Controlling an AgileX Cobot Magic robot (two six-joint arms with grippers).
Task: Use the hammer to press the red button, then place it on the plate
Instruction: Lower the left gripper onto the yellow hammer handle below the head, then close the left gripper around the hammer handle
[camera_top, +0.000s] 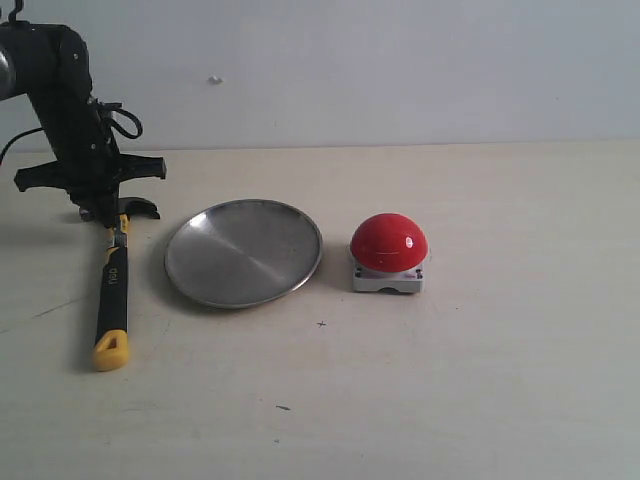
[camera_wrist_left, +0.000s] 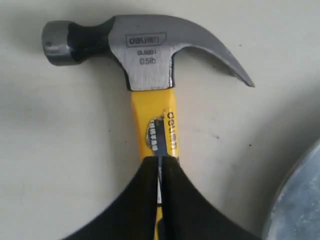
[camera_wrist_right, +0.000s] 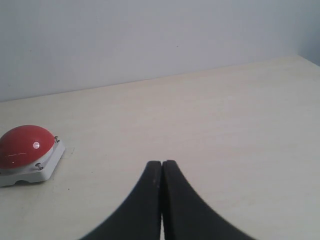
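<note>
**Hammer flat on the bench, both pincers closed and empty**

Exterior view: the hammer (camera_top: 112, 290) lies on the bench (camera_top: 480, 380) at the left, head far, yellow loop near. The left pincer (camera_top: 108, 215) sits over its head end. The plate (camera_top: 243, 252) lies just right of the hammer. The red button (camera_top: 388, 243) stands right of the plate, apart from it.

Left wrist view: the pincer's black fingers (camera_wrist_left: 175, 200) are pressed together, tips over the yellow neck, not around it.

Right wrist view: the right pincer (camera_wrist_right: 161, 162) is together, holding nothing, with the button well apart.
</note>
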